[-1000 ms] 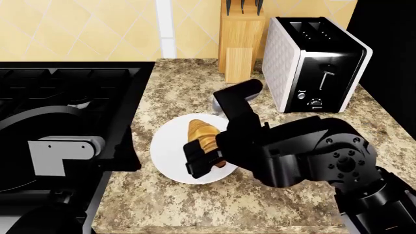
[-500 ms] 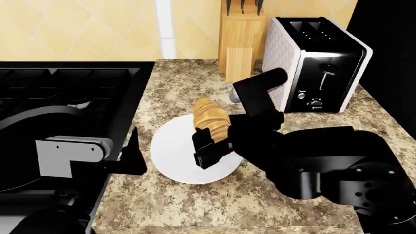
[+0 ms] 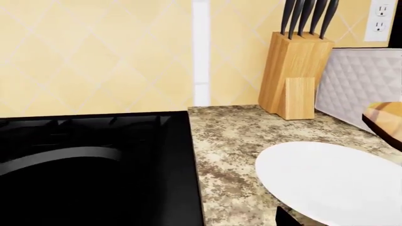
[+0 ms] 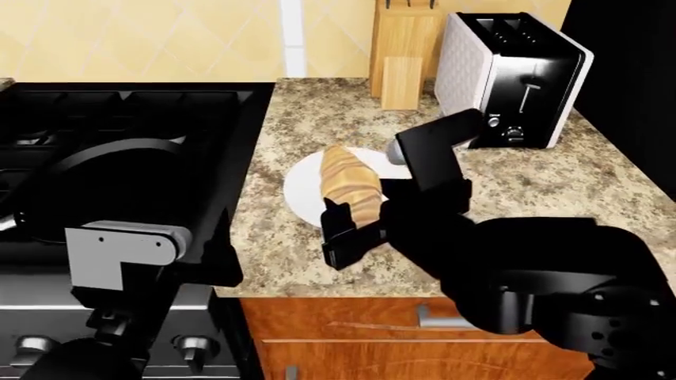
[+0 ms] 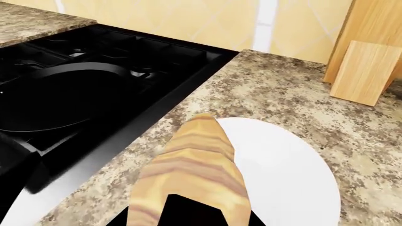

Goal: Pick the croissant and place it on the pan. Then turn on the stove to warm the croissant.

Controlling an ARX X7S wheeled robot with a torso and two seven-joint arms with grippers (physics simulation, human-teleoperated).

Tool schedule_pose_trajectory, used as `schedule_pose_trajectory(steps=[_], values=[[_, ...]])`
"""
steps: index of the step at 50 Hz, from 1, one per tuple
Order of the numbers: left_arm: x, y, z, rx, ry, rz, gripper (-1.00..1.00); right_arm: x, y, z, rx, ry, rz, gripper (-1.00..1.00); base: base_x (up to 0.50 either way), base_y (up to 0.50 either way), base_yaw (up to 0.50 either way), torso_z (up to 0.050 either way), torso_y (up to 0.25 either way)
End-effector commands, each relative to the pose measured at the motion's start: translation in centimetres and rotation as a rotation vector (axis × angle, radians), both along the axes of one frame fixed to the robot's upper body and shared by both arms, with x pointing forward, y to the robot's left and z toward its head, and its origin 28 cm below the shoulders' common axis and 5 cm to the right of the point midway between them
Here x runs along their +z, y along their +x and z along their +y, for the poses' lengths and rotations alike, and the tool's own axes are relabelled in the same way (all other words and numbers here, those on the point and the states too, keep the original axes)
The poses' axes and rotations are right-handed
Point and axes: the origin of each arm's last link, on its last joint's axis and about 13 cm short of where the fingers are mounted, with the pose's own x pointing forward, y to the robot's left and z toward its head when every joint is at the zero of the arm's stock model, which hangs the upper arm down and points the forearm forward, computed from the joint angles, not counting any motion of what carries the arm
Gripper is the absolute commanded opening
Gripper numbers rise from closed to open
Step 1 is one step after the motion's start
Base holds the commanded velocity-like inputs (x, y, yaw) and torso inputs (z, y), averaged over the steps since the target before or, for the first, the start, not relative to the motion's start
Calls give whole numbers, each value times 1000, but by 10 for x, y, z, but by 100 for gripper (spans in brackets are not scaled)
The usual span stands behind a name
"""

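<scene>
The golden-brown croissant (image 4: pixel 351 184) is held off the white plate (image 4: pixel 303 192), with my right gripper (image 4: pixel 359 220) shut on its near end. In the right wrist view the croissant (image 5: pixel 196 162) points out over the plate (image 5: pixel 285 176) toward the back of the counter. The round black pan (image 4: pixel 116 186) sits on the stove (image 4: pixel 138 111) to the left, with nothing in it. My left gripper (image 4: pixel 180 257) hovers at the stove's front right corner, open and holding nothing. One of its fingertips (image 3: pixel 285 219) shows by the plate (image 3: pixel 326 183).
A toaster (image 4: pixel 514 71) and a wooden knife block (image 4: pixel 404 51) stand at the back of the speckled counter (image 4: pixel 549 174). Stove knobs (image 4: pixel 195 347) line the front panel below. A wooden cabinet front (image 4: pixel 349 340) is under the counter.
My right gripper has lifted the croissant off the plate and carried it slightly left. The head view has shifted, and now shows the stove's front panel and the cabinet.
</scene>
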Motion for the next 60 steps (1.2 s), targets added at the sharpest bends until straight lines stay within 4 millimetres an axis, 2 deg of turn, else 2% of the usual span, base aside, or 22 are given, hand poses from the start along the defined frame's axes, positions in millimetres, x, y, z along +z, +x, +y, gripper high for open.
schedule_pose_trajectory(steps=[1,8,23,49,60], values=[[4,-1,-1,-7,1,-9,100,4,4,-4,-35,34,-89,-100,0,0,0,0,0],[17,-3,4,13,5,-29,100,13,11,-6,-72,73,-189,-100,0,0,0,0,0],[31,-5,12,67,14,-56,100,13,9,-7,-59,72,-222,-100,0,15,0,0,0],[29,-3,10,53,16,-55,100,13,10,-6,-45,59,-225,-100,0,500,0,0,0],[39,-9,7,28,30,-111,100,13,12,-7,-44,61,-223,-100,0,500,0,0,0]])
